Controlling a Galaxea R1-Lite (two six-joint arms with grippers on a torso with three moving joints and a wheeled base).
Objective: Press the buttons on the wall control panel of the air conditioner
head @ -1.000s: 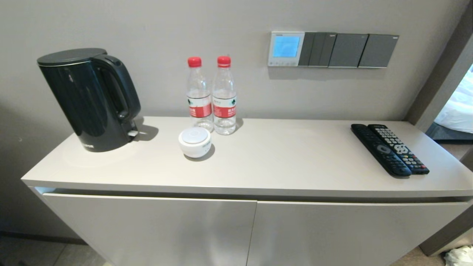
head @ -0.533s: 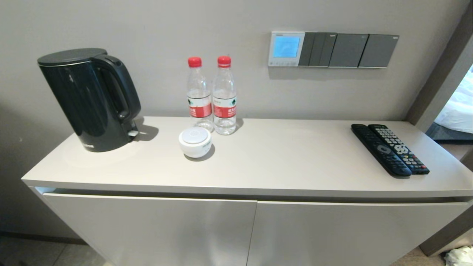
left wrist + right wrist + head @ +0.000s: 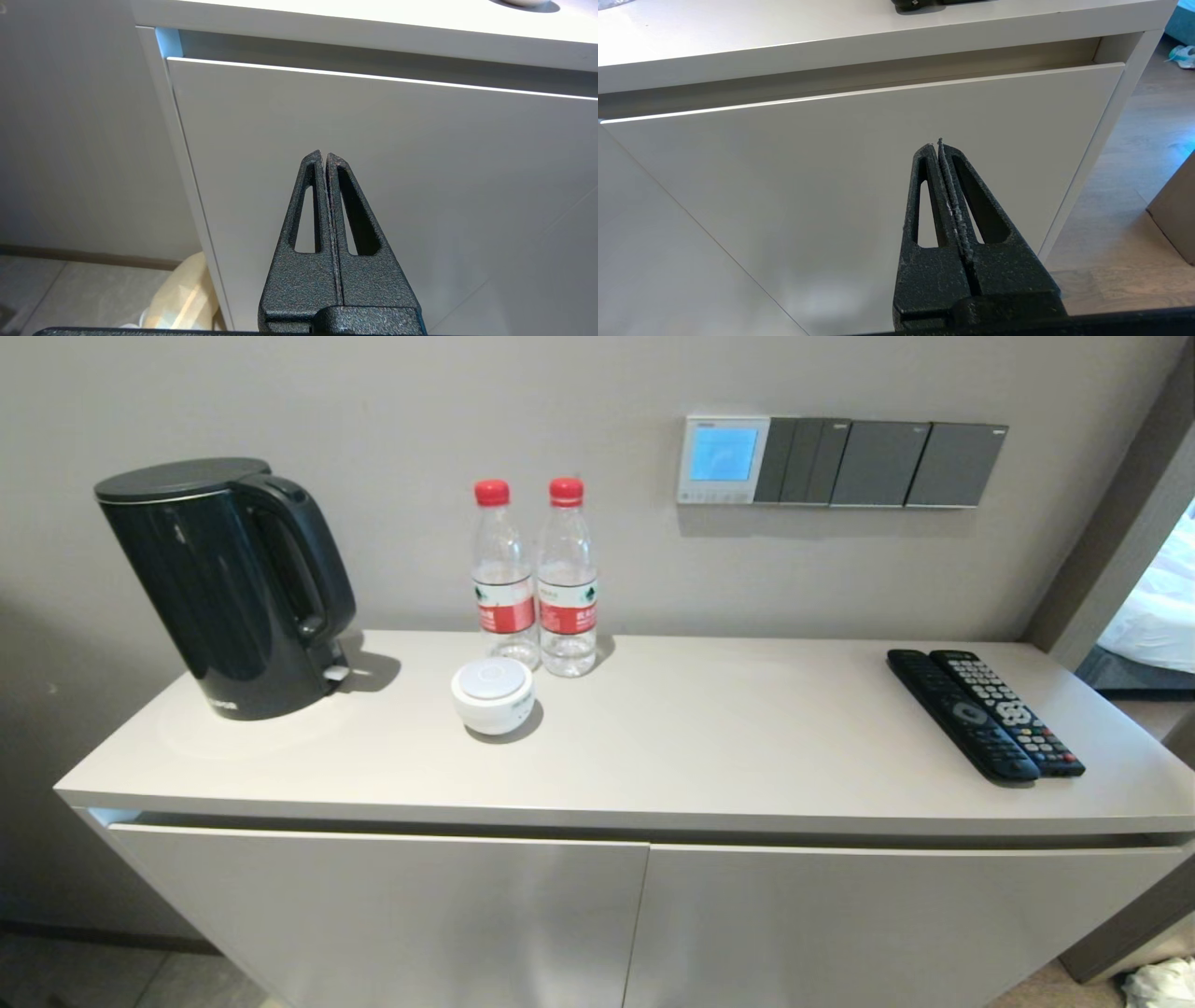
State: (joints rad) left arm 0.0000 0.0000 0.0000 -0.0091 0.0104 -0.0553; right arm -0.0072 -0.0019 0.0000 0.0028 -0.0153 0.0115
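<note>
The air conditioner's wall control panel (image 3: 724, 459) is a small white-framed thermostat with a light-blue screen, on the wall above the cabinet's right half. Its buttons (image 3: 712, 497) are a row of tiny pale keys along its lower edge. Neither arm shows in the head view. My left gripper (image 3: 323, 156) is shut and empty, low in front of the left cabinet door. My right gripper (image 3: 937, 144) is shut and empty, low in front of the right cabinet door.
Dark grey switch plates (image 3: 878, 463) sit right of the panel. On the cabinet top (image 3: 709, 747) stand a black kettle (image 3: 224, 583), two water bottles (image 3: 537, 579), a white round lidded cup (image 3: 492, 694) and two remotes (image 3: 985, 711). A doorway opens at the right.
</note>
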